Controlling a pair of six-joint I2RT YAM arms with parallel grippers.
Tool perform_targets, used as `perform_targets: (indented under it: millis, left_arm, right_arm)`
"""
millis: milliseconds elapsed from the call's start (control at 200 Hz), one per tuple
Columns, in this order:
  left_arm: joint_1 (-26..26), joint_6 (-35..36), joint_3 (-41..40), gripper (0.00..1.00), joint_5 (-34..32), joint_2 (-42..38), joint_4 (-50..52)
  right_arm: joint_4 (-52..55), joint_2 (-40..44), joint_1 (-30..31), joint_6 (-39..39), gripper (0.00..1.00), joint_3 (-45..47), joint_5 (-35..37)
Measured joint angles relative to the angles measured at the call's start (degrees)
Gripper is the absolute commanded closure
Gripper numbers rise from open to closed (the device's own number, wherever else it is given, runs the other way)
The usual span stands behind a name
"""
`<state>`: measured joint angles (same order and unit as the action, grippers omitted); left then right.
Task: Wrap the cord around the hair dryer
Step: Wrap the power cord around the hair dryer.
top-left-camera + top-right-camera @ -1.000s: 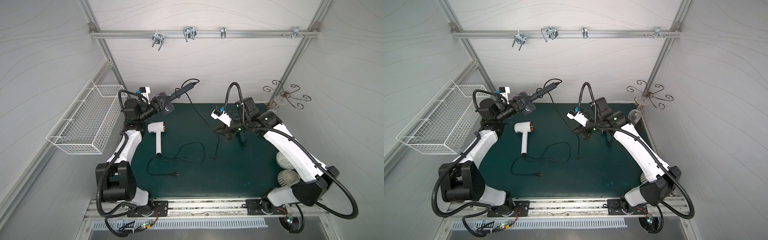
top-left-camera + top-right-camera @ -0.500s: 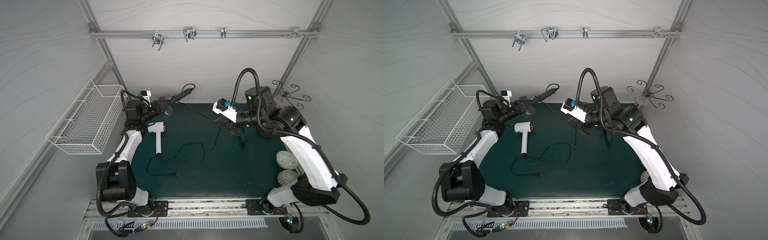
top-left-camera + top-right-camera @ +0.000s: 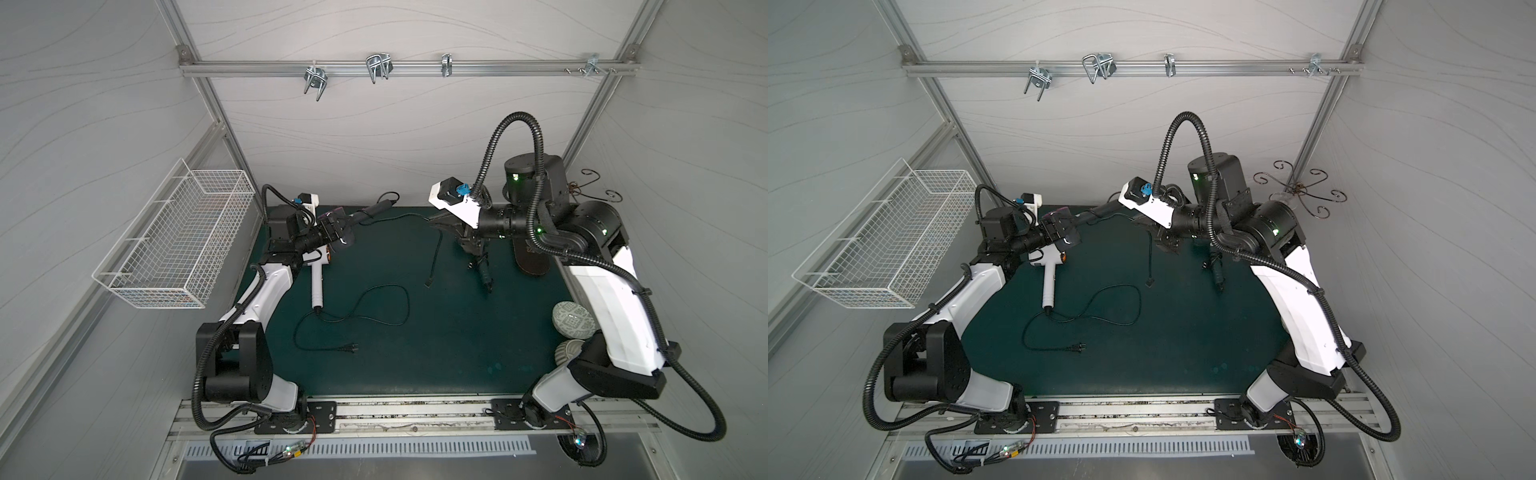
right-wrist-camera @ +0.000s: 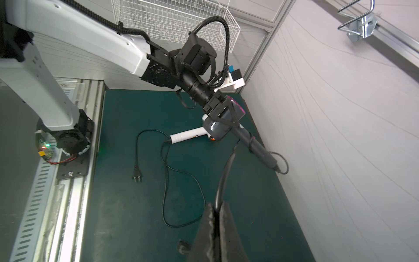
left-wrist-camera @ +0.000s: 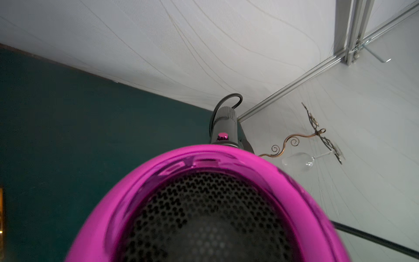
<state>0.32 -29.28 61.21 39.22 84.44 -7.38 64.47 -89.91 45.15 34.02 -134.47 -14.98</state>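
Note:
A grey hair dryer (image 3: pixel 365 212) with a magenta back ring (image 5: pixel 215 204) hangs above the mat's back left, its handle pointing at the back wall. My left gripper (image 3: pixel 337 232) is shut on its head, as the right wrist view (image 4: pixel 223 113) also shows. Its black cord (image 3: pixel 411 215) loops off the handle end, passes once around the handle (image 4: pixel 250 145), and runs to my right gripper (image 4: pixel 216 207). That gripper (image 3: pixel 451 222) is shut on the cord. Below it the cord's free part hangs down to the plug (image 3: pixel 428 284).
A white hair dryer (image 3: pixel 318 278) lies on the green mat (image 3: pixel 415 353) with its own cord (image 3: pixel 374 307) and plug (image 3: pixel 351 347). A black styling tool (image 3: pixel 484 274) and two patterned bowls (image 3: pixel 575 320) are at the right. A wire basket (image 3: pixel 178 241) hangs on the left wall.
My right arm has risen and swung toward the back wall with the cord in its grip. The left gripper has lowered the grey dryer slightly.

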Motion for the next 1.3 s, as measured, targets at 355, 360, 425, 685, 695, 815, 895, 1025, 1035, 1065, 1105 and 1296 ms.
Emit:
perform_targets:
  millis: [355,360,425,685,695,815,895,1025,1035,1065,1105,1296]
  left_arm:
    - [-9.1,7.6,-5.5,1.00,0.2,-7.4,13.9]
    - [-9.3,7.8,-5.5,1.00,0.3,-7.5,14.2]
    - [-11.6,9.7,-5.5,1.00,1.8,-9.3,17.0]
    - [-20.3,12.6,-5.4,1.00,12.6,-11.7,22.6]
    - [-20.7,12.6,-5.4,1.00,13.0,-11.7,22.6]
    - [-24.6,11.1,-3.6,1.00,18.5,-11.2,22.2]
    - [-25.7,8.2,-1.6,1.00,21.8,-10.6,19.7]
    - [-26.0,2.5,1.9,1.00,26.0,-9.3,13.0]
    - [-26.0,2.0,2.3,1.00,26.3,-9.2,12.5]
    - [-26.0,1.0,3.0,1.00,26.8,-8.8,10.9]
    - [-25.9,-0.8,4.1,1.00,27.6,-8.3,8.5]
    - [-24.4,-9.1,6.4,1.00,29.5,-6.1,-2.9]
  right_arm:
    - [-7.6,-5.6,-10.1,4.6,1.00,-3.7,4.5]
    - [-7.6,-5.7,-10.3,4.7,1.00,-3.7,4.5]
    - [-9.3,-7.0,-12.3,5.0,1.00,-4.2,4.8]
    - [-14.6,-12.5,-20.5,3.7,1.00,-3.7,2.0]
    - [-14.8,-12.7,-20.9,3.5,1.00,-3.5,1.8]
    - [-15.7,-14.4,-23.3,1.6,1.00,0.0,-0.5]
    - [-17.0,-14.8,-24.4,0.1,1.00,3.8,-2.1]
    - [-19.0,-14.8,-25.9,-2.6,1.00,11.5,-5.6]
    - [-19.2,-14.8,-26.1,-2.8,1.00,12.2,-5.9]
    - [-19.7,-14.7,-26.5,-3.5,1.00,14.1,-6.9]
    - [-20.3,-14.7,-27.1,-4.5,1.00,17.0,-8.3]
    - [-22.8,-13.2,-30.5,-9.9,1.00,29.9,-16.2]
